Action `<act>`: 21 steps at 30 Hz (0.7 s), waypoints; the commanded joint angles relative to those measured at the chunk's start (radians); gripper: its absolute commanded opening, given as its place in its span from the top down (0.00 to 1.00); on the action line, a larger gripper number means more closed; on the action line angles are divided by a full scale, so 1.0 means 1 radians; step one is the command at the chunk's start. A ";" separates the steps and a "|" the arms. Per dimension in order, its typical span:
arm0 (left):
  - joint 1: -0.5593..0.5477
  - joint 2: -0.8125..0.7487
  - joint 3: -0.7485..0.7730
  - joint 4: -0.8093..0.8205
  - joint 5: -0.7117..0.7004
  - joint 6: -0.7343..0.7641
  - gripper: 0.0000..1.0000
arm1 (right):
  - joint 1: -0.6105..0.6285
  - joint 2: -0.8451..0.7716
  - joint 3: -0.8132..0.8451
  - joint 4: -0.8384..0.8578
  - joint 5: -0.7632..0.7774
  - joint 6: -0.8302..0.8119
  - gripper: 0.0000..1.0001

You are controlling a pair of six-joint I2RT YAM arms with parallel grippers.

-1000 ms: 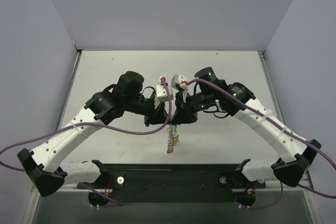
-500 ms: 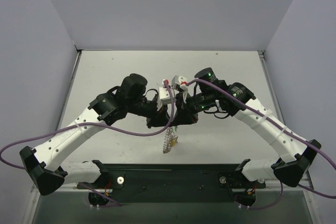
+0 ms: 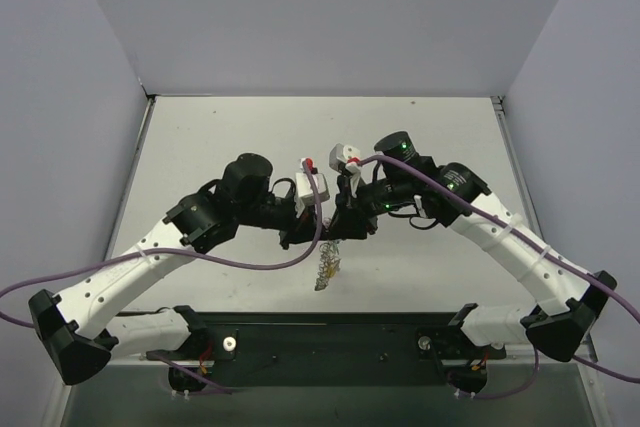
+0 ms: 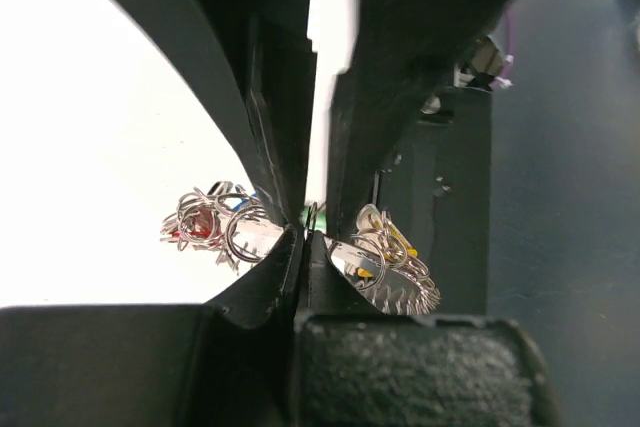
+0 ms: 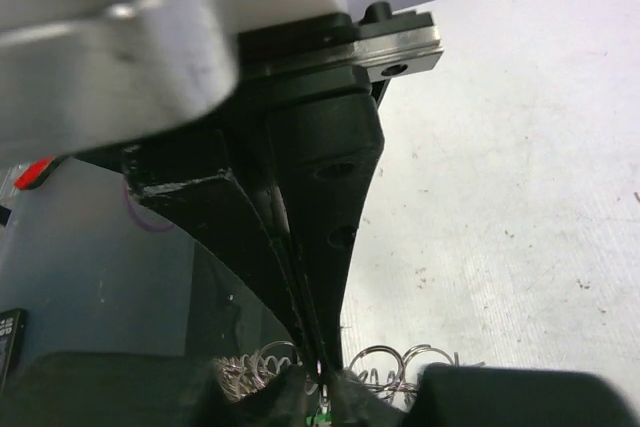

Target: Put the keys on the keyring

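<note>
The keyring [image 3: 325, 269], a silvery coil of wire, hangs with the keys between the two grippers above the table's near middle. My left gripper [image 3: 303, 234] is shut on a thin wire loop of the keyring [image 4: 311, 219]. In the left wrist view, keys with red and blue heads [image 4: 205, 227] bunch on its left and a yellow-headed key [image 4: 392, 255] on its right. My right gripper [image 3: 346, 228] faces it, almost touching. It is slightly open beside the coiled keyring wire [image 5: 395, 362], with a green speck [image 5: 322, 415] at its tips.
The white table [image 3: 200, 147] has grey walls on the left, back and right. A black base rail [image 3: 320, 332] runs along the near edge. Purple cables [image 3: 250, 257] loop from both arms near the grippers.
The left arm swung slightly right, then back left and lower. The hanging bunch swayed a little. The left gripper stayed shut, the right opened a little, and both stayed close together.
</note>
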 commanded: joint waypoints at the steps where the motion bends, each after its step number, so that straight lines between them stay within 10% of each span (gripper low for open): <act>1: -0.014 -0.083 -0.063 0.215 -0.070 -0.055 1.00 | 0.004 -0.088 -0.041 0.199 0.010 0.033 0.73; 12: -0.014 -0.227 -0.255 0.483 -0.141 -0.072 1.00 | -0.010 -0.277 -0.231 0.473 0.252 0.165 0.19; 21: -0.014 -0.305 -0.378 0.681 -0.123 -0.095 1.00 | -0.100 -0.363 -0.339 0.605 0.122 0.235 0.15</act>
